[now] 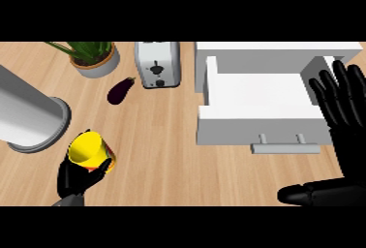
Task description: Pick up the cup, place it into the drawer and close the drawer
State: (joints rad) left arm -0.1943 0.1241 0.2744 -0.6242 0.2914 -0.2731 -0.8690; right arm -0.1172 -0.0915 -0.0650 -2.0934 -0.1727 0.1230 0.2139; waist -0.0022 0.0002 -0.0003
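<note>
Light wooden tabletop [164, 145] with lengthwise grain, evenly lit. Along far edge: potted plant [93, 57], silver toaster [157, 64]. Dark eggplant [120, 90] lying between them, slightly nearer. Large grey cylinder [28, 118] tilted at left edge.

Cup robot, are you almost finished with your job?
Not yet. The left hand is curled round the yellow cup, at the counter's left side. The drawer stands open with nothing inside. The right hand rests open beside it. Still to do: carry the cup over, put it in, push the drawer shut.
</note>
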